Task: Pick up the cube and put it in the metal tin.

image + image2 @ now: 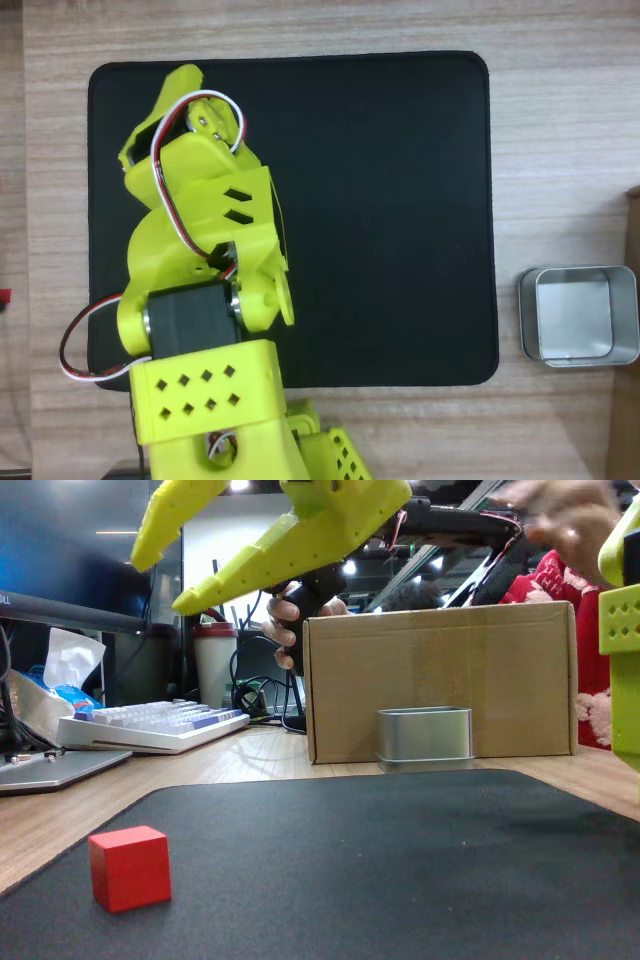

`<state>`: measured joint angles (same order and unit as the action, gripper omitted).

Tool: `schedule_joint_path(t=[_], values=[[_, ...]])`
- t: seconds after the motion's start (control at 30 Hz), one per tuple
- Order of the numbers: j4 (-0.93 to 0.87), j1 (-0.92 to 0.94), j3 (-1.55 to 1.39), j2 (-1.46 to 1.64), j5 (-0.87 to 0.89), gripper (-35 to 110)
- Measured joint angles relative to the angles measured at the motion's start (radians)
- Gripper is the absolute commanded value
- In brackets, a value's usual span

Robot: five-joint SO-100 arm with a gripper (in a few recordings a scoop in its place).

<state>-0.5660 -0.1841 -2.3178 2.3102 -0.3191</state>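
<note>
overhead view shows the black mat (380, 220) lying on the wooden counter (560, 150), and i use this mat as the landmark. the yellow-green arm (205, 250) reaches over the left part of the mat, from the bottom edge up toward the top left corner. the gripper (160, 115) is above that top left corner. the metal tin (578, 315) stands off the mat, on the counter just beside the mat's right edge, near its lower right corner. the tin looks empty, with a pale bottom.

fixed view looks low along the mat (400, 860). the cube (129, 867) sits on the mat, near its left edge and close to the camera, resting flat. the gripper (168, 575) hangs high above the mat, well apart from the cube, with its two fingers partly open and nothing between them. the metal tin (425, 738) stands behind the far edge of the mat, right in front of a cardboard box (440, 680). a keyboard (155, 725) lies on the counter beyond the mat's left side. a person's hand (285, 620) is seen behind the box.
</note>
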Motion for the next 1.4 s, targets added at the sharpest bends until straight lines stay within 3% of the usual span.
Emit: schedule_joint_path(t=[0.27, 0.4, 0.8, 1.3, 1.4], values=[[-0.091, -0.112, 0.080, -0.140, 0.000, 14], [-0.092, -0.112, 0.166, -0.367, 0.000, 16], [-0.069, -0.106, 0.276, -0.653, -0.023, 23], [-0.061, -0.137, 0.385, -0.818, -0.091, 23], [-0.071, -0.152, 0.370, -0.813, -0.097, 14]])
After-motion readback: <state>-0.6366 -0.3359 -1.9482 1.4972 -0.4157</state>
